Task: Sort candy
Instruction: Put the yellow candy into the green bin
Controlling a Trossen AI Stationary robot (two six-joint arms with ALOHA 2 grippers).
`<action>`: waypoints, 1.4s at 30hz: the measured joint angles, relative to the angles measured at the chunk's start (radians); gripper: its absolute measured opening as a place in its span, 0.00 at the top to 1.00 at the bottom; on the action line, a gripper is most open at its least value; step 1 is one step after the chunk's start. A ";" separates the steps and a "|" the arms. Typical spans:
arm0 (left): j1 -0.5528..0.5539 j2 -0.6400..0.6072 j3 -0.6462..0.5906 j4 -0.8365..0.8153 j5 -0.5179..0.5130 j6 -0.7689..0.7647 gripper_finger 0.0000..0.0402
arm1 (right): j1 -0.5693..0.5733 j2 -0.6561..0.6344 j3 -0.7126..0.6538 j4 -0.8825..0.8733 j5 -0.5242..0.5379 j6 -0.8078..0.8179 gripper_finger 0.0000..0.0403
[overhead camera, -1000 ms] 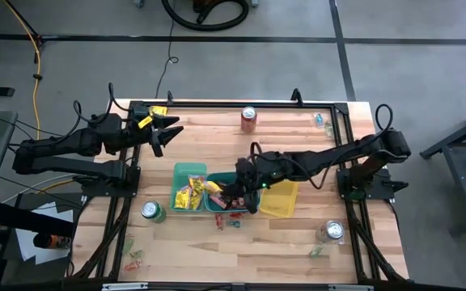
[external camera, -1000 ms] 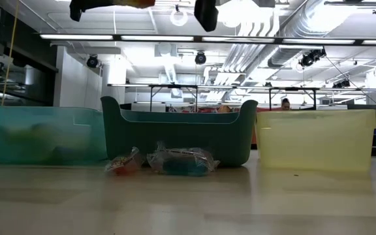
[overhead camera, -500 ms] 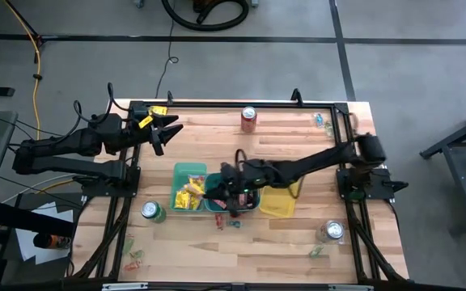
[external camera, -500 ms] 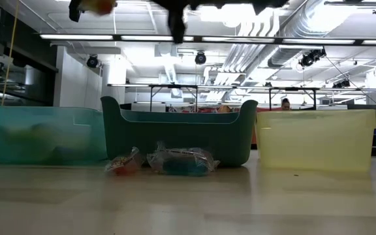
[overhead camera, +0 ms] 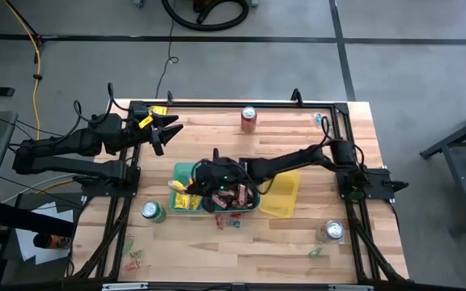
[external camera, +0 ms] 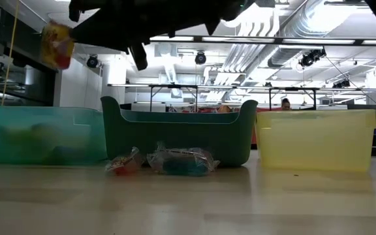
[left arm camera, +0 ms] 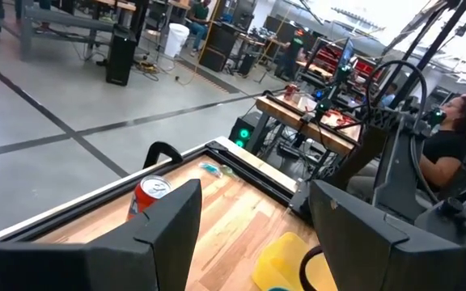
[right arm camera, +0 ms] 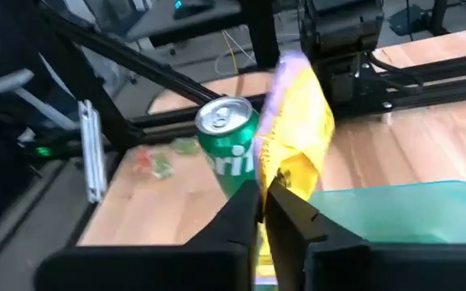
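Over the teal bin (overhead camera: 186, 171), frame centre | right gripper (right arm camera: 264, 198) pinching yellow packet (right arm camera: 298, 137) | left gripper (overhead camera: 167, 132) wide, idle upper left | bins part-filled; loose candy (overhead camera: 231, 222) remains on table (overhead camera: 298, 242)

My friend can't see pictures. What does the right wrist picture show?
The right pincer pinches a yellow candy packet above a teal bin. Behind stand a green soda can and small wrapped candies on the wooden table.

My matt dark fingers (right arm camera: 285, 212) pinch a glossy yellow packet (right arm camera: 298, 133); translucent plastic bin (right arm camera: 395, 206), shiny metal can (right arm camera: 231, 141), wooden table (right arm camera: 427, 129).
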 joint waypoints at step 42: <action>0.000 0.096 0.000 0.069 0.025 0.051 0.46 | -0.073 -0.862 -0.732 -0.225 0.168 0.201 0.46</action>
